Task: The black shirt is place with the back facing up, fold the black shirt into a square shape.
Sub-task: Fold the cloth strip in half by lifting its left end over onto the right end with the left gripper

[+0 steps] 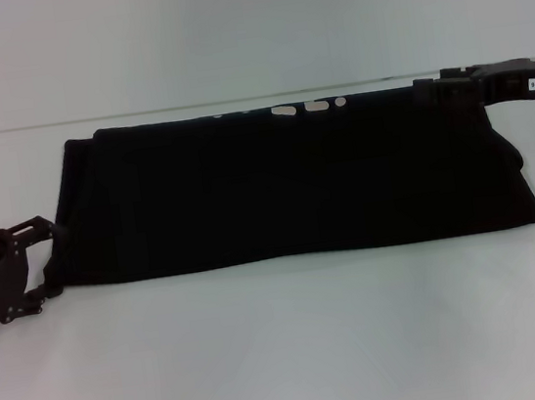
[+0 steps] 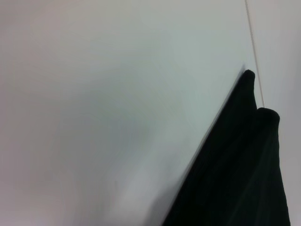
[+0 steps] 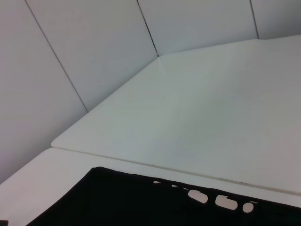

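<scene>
The black shirt [image 1: 285, 183] lies on the white table [image 1: 288, 355] folded into a long flat band, with bits of white lettering [image 1: 285, 111] showing along its far edge. My left gripper [image 1: 47, 261] is at the band's left end by the near corner, open, with its fingers [image 1: 36, 227] spread beside the cloth edge. The left wrist view shows that end of the shirt [image 2: 240, 174] as layered folds. My right gripper [image 1: 428, 92] is at the far right corner of the shirt, raised above the cloth. The right wrist view shows the shirt's far edge [image 3: 122, 202] and the lettering [image 3: 225, 201].
The white tabletop runs on behind the shirt. Bare tabletop lies in front of the shirt. A seam between two table panels [image 3: 188, 169] passes just beyond the shirt's far edge.
</scene>
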Tool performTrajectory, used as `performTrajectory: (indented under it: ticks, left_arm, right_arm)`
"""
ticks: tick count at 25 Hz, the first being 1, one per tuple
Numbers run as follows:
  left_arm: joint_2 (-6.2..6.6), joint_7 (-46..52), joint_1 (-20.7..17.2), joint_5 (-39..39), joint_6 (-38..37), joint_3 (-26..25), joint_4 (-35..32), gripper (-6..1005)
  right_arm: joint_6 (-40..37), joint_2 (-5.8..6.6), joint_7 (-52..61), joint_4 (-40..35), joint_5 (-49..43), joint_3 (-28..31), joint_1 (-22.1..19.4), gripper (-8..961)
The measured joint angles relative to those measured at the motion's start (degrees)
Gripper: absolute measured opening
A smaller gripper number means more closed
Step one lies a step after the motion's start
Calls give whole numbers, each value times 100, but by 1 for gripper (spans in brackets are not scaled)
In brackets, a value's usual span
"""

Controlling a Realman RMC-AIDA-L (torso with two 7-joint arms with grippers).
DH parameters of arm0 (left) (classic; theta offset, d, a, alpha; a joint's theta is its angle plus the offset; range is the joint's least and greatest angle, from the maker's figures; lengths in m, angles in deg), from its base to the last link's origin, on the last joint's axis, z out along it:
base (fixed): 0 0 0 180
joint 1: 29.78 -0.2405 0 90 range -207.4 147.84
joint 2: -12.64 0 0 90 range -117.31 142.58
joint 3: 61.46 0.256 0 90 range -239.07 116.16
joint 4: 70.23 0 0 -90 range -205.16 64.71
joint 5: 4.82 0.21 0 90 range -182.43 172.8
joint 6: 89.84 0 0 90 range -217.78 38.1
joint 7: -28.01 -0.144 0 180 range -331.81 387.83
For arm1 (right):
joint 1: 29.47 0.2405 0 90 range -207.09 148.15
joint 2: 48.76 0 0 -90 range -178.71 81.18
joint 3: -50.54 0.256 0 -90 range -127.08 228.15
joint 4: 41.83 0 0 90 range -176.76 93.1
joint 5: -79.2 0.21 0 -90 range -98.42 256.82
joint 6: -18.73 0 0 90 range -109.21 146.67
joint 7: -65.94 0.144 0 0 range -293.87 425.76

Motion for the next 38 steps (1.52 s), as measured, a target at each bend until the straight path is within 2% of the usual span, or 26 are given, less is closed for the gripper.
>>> performTrajectory:
  ticks: [24,38]
  left_arm:
    - [32,-902,145,24,103,46,76,848]
    - [38,-977,182,44,147,427,52,836]
  right_arm:
    - [-21,-9,8,-37,68,-5,-5,639]
    - [10,-9,8,-36,71,-27,16,639]
